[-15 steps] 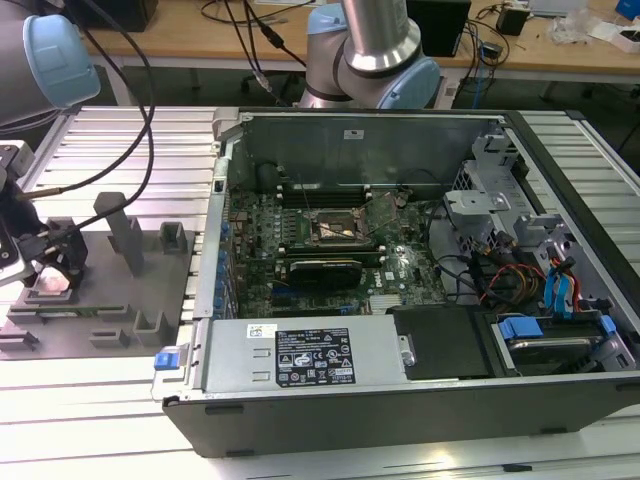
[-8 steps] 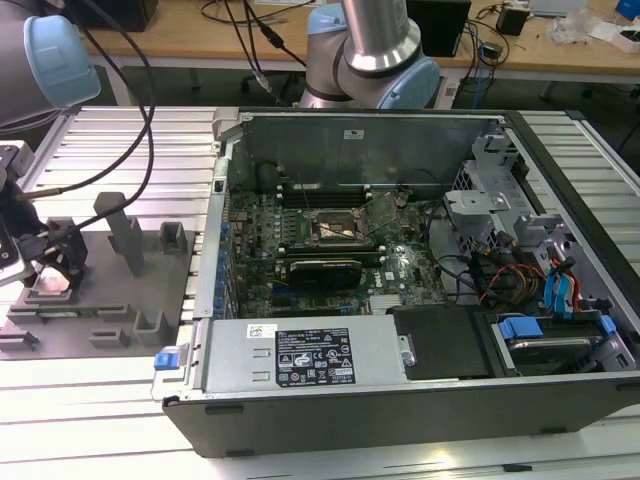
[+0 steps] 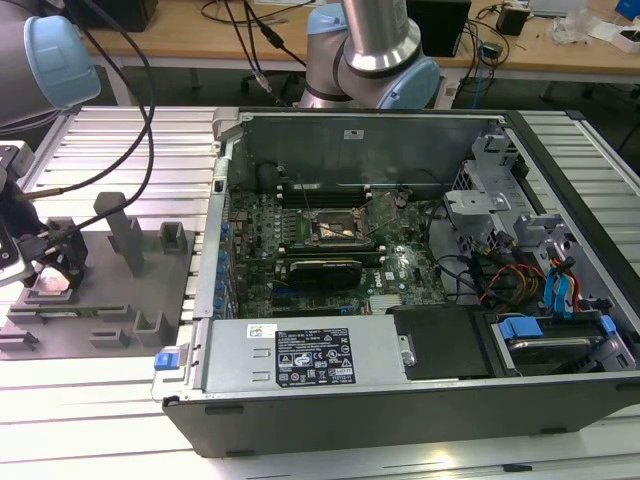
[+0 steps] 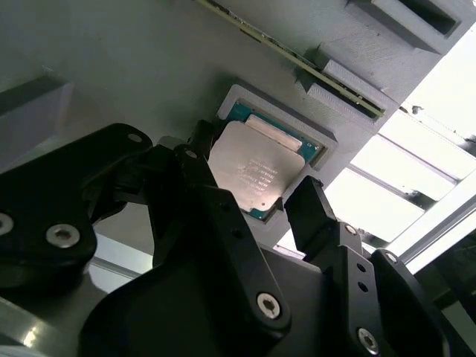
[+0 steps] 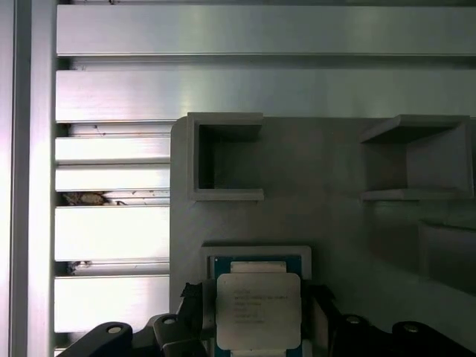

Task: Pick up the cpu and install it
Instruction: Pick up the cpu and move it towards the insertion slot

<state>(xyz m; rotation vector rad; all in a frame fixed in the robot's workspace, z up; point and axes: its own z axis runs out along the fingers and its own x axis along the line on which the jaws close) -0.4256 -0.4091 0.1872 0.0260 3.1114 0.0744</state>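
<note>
Silvery metal chip: one cpu [image 4: 256,175], lying flat in a shallow square pocket of the grey plastic tray [image 5: 335,208]. The pocket's rim keeps the cpu square and in a known spot for pickup.
Fingers: two black fingers [image 4: 311,204], spread apart with one on each side of the cpu, low at the pocket's edges. They grip nothing, and a gap shows between the cpu and at least one of them.
Tray: one, at the exterior view's left, resting on the ribbed aluminium tabletop [image 3: 100,400]. Two open-sided box holders [image 5: 223,156] stand on it beyond the pocket, shaped to hold other parts upright.
Computer case: one [image 3: 400,400], open and lying on its side across the centre and the exterior view's right, so the green board [image 3: 400,265] faces up for reach from above.
Socket: one [image 3: 335,228], mid-board; it looks unfilled and is probably where the cpu goes.
Progress: the cpu is not yet lifted, well apart from the socket.
</note>
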